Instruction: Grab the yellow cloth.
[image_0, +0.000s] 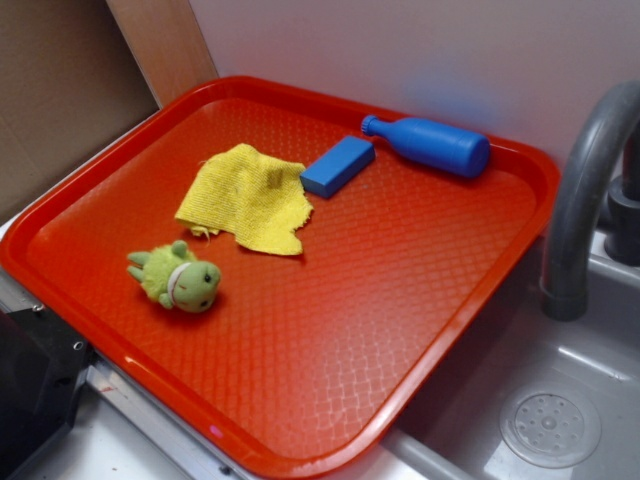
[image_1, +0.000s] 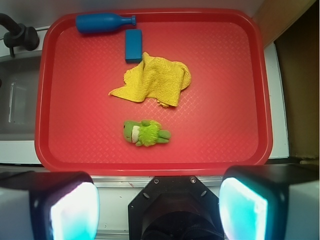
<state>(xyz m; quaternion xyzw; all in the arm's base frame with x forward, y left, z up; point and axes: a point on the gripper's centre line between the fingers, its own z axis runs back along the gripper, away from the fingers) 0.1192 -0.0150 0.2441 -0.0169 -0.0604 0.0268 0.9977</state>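
Observation:
The yellow cloth (image_0: 245, 197) (image_1: 156, 80) lies crumpled on the red tray (image_0: 420, 290) (image_1: 225, 90), toward its back left in the exterior view. From the wrist camera it sits near the tray's middle, far from my gripper (image_1: 159, 207). The gripper is open, its two pale fingers (image_1: 72, 212) wide apart with nothing between them, high above the tray's near edge. The exterior view does not show the gripper.
A yellow-green plush toy (image_0: 177, 278) (image_1: 145, 133) lies in front of the cloth. A blue block (image_0: 337, 165) (image_1: 133, 45) touches the cloth's far side, and a blue bottle (image_0: 430, 144) (image_1: 102, 22) lies beyond it. A grey faucet (image_0: 580, 190) and sink (image_0: 550, 425) flank the tray.

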